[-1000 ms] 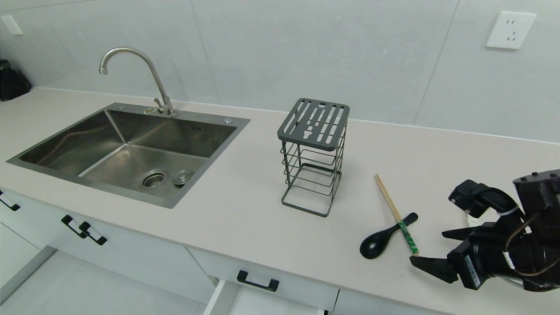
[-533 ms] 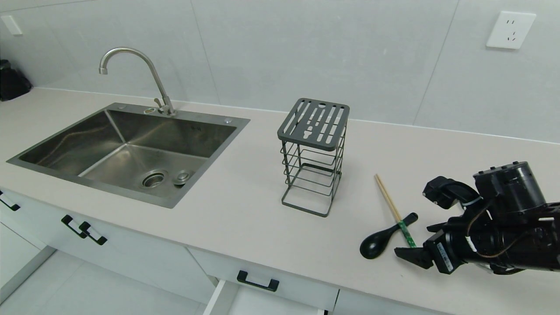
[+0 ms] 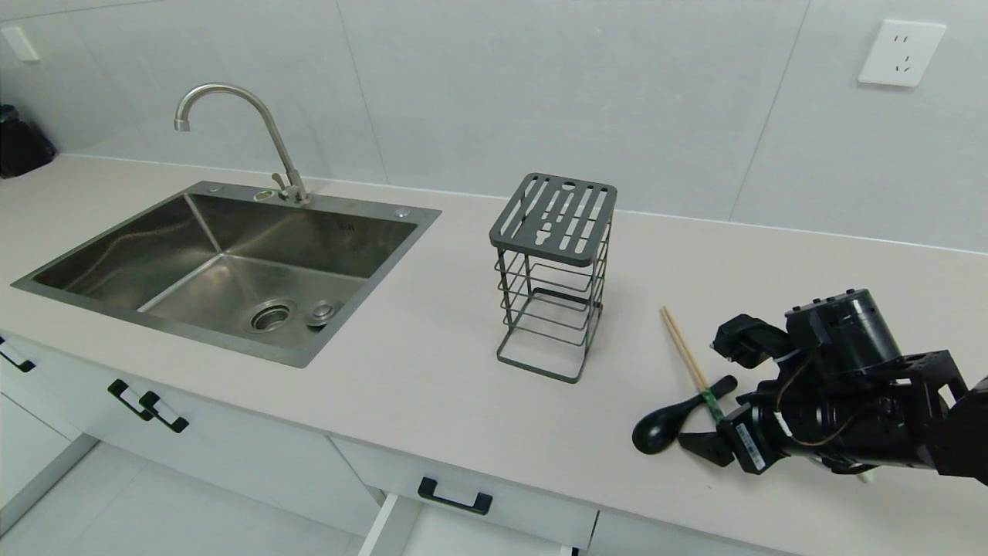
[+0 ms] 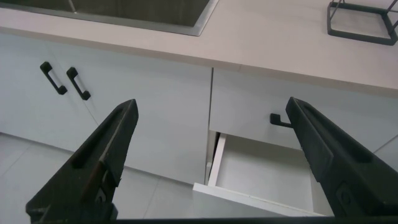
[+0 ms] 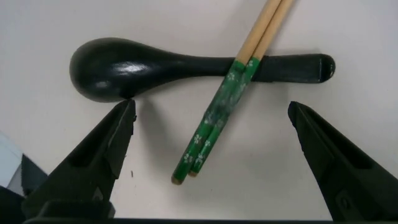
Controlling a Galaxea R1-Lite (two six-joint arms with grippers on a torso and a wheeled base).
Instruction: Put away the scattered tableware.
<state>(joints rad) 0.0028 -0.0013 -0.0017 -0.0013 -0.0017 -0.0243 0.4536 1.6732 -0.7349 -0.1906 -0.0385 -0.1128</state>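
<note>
Starting at the left, the left gripper [image 4: 211, 104] is seen low in front of the white cabinet fronts [image 4: 124, 99], its jaws spread wide and nothing held between them. A partly opened drawer [image 4: 261, 174] is seen beyond it, under the counter edge. On the countertop [image 3: 432, 386], a steel sink [image 3: 100, 259] is set in at the left, with a curved faucet [image 3: 247, 116] mounted at its far rim. Near the middle, a dark wire rack [image 3: 552, 278] with a slotted top is stood upright, well apart from the sink. To its right, 2 chopsticks [image 3: 683, 351] are laid side by side, crossed over the handle of 1 black spoon [image 3: 656, 432], their green ends pointed toward the near edge. The spoon's bowl is turned to the left. The right gripper [image 3: 722, 423] is held low over these green ends, jaws wide open, 1 finger beside the spoon's bowl and the other near the handle's end. Contact cannot be told. A wall outlet [image 3: 901, 52] is fixed at the upper right.
</note>
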